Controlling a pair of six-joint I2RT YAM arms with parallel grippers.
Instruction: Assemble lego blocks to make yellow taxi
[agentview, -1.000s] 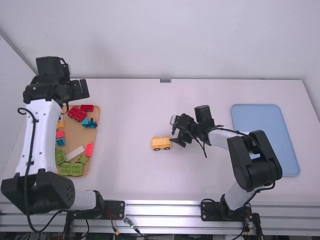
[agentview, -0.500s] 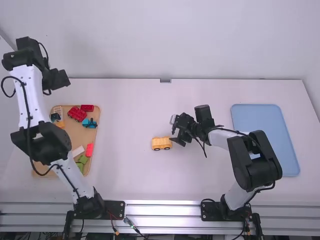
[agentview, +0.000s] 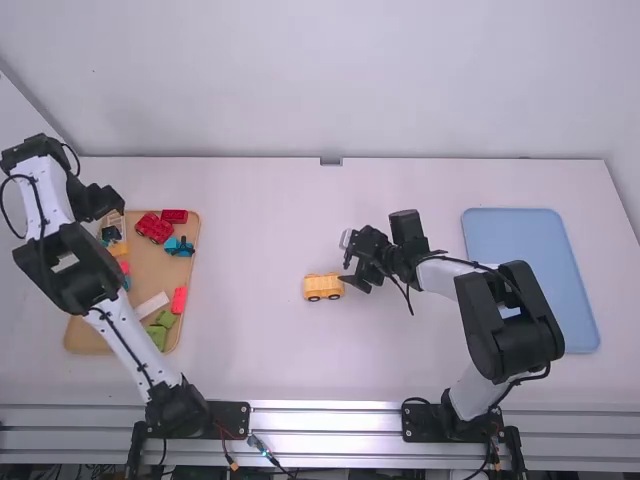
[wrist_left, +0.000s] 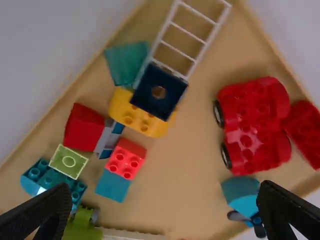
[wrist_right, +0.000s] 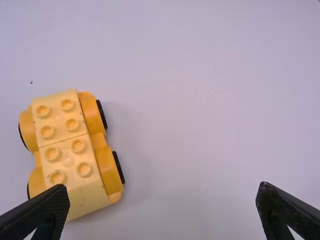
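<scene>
White counter (agentview: 260, 360) spans between a tan tray (agentview: 187, 300) near its edge and a yellow car (agentview: 323, 287); left gripper (agentview: 118, 203) above tray, right gripper (agentview: 347, 262) beside car, both with empty fingers spread wide.

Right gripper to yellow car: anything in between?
Nothing visible stands between the right gripper and the yellow car. One of its open fingers overlaps an end of the car in the right wrist view.

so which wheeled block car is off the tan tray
The yellow plastic car, standing on the white table; the red plastic car sits in the tan tray.
</scene>
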